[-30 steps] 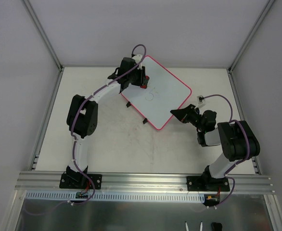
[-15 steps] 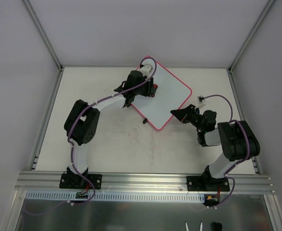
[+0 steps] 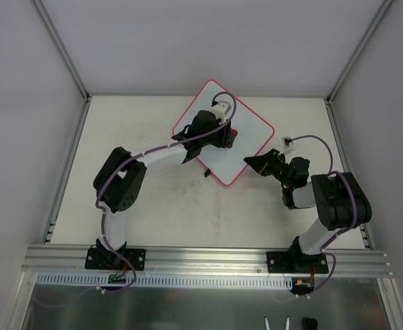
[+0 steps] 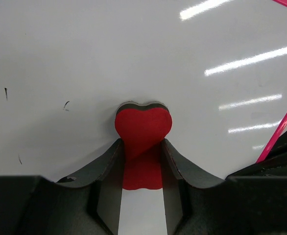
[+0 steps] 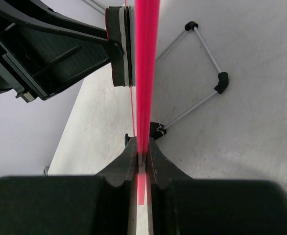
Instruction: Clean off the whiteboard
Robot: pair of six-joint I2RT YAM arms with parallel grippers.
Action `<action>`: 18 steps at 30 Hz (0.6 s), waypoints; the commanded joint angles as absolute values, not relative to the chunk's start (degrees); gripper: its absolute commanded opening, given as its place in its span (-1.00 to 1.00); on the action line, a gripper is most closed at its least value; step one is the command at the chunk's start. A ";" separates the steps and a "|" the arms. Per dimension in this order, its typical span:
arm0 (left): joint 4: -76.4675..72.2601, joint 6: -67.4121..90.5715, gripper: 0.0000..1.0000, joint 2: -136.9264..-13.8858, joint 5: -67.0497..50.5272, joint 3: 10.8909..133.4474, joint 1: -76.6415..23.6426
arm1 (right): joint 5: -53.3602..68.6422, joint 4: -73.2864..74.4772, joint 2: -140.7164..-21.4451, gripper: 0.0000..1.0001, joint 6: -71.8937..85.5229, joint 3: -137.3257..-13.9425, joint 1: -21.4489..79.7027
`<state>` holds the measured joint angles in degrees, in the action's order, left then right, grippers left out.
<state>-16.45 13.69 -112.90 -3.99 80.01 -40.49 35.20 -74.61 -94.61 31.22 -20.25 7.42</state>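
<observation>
At the far middle of the table (image 3: 153, 206) we've got the whiteboard (image 3: 253, 130): left gripper (image 4: 142, 147) clamped on the red eraser (image 4: 143, 122), pressed to its face, right gripper (image 5: 141, 152) pinching its pink rim.

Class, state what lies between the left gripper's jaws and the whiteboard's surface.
A red eraser with a dark layer on its far side, clamped in the left gripper, rests against the whiteboard. The left wrist view shows it best.
</observation>
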 commanded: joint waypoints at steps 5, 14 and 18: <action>-12.39 15.21 -0.86 -115.14 -6.59 80.60 -32.98 | 37.18 -82.62 -94.75 -1.00 28.48 -21.97 8.09; -11.95 14.95 -0.84 -116.63 -9.67 80.33 -24.79 | 37.18 -82.62 -94.75 -1.00 28.56 -21.97 8.09; -11.86 15.46 -0.84 -116.89 -10.98 79.81 -25.05 | 37.26 -82.62 -94.66 -1.00 28.56 -21.97 8.09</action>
<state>-13.39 15.66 -115.24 -9.17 80.18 -23.55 35.73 -74.81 -94.61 31.03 -20.36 7.44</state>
